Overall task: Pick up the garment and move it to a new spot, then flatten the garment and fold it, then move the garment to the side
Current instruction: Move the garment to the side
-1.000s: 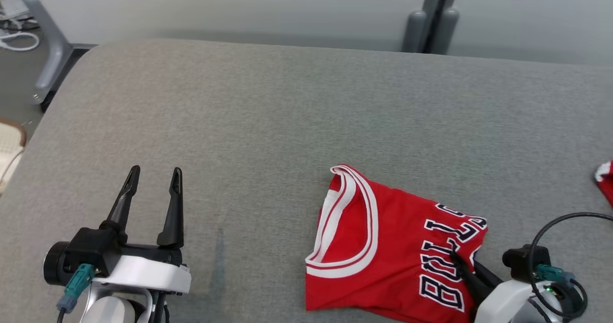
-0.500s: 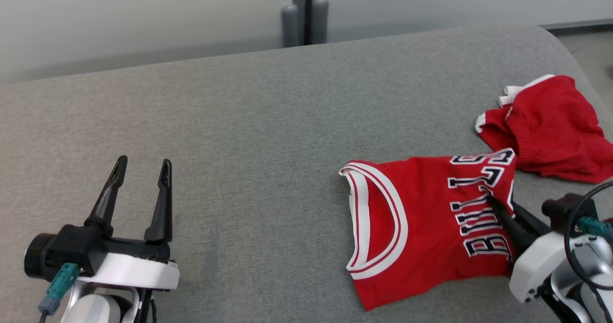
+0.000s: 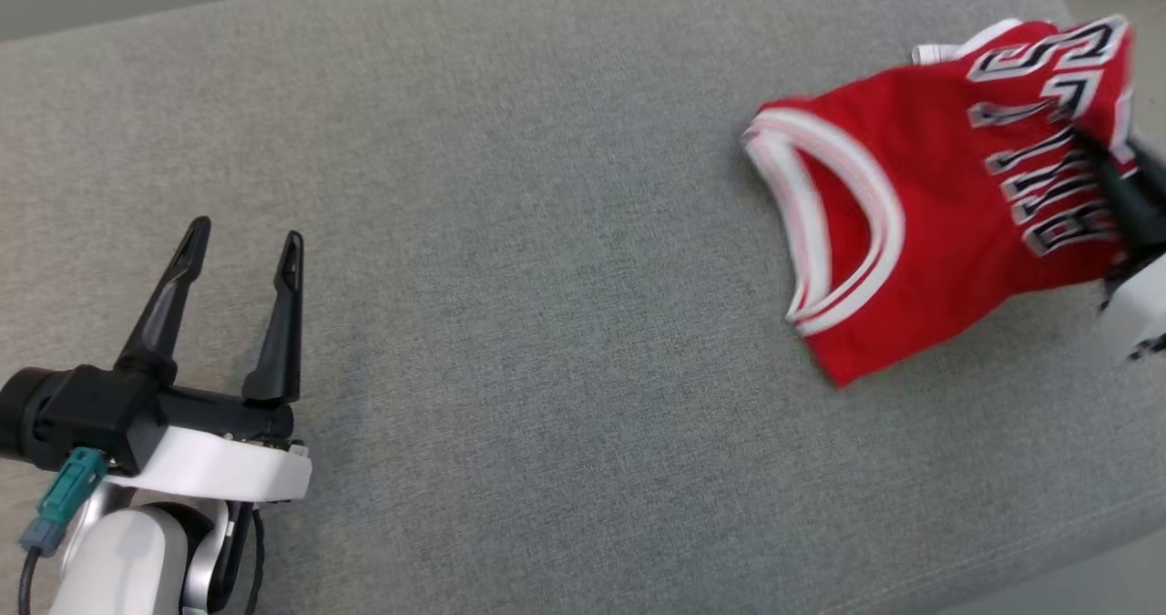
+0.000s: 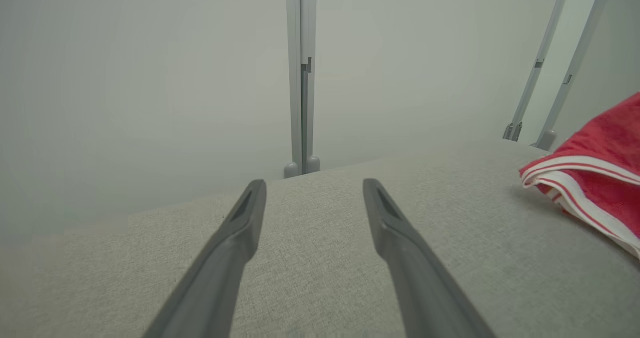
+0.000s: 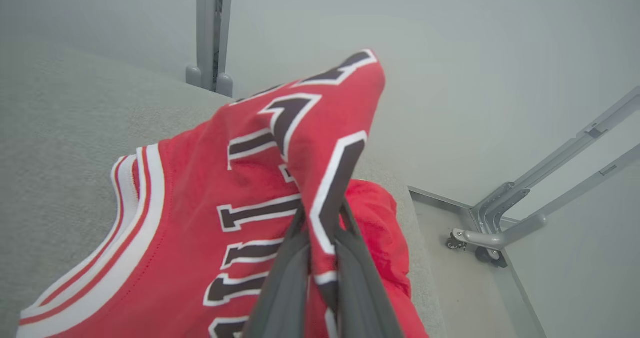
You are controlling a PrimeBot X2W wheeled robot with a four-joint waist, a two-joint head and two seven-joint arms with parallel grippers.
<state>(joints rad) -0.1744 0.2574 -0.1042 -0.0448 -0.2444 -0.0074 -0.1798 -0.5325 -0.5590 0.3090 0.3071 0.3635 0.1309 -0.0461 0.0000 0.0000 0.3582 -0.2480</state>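
The garment (image 3: 920, 232) is a red sleeveless jersey with white trim and dark block letters, at the far right of the grey table. My right gripper (image 3: 1089, 146) is shut on a fold of its lettered chest. In the right wrist view the right gripper (image 5: 320, 218) pinches that fold up while the rest of the jersey (image 5: 200, 218) drapes down and left. My left gripper (image 3: 244, 237) hovers open at the lower left with nothing in it, far from the jersey. The left wrist view shows the left gripper (image 4: 315, 188) open and the jersey's striped edge (image 4: 595, 178) at right.
The padded grey table (image 3: 547, 232) ends just right of the jersey. Another red cloth (image 5: 380, 213) lies under the held fold. A wheeled metal frame (image 5: 480, 243) stands on the floor past the table's end. A grey post (image 4: 301, 77) rises behind the table.
The head camera has swung to the right. My right gripper has carried the jersey toward the table's right end, over the other red cloth. The left gripper stays open.
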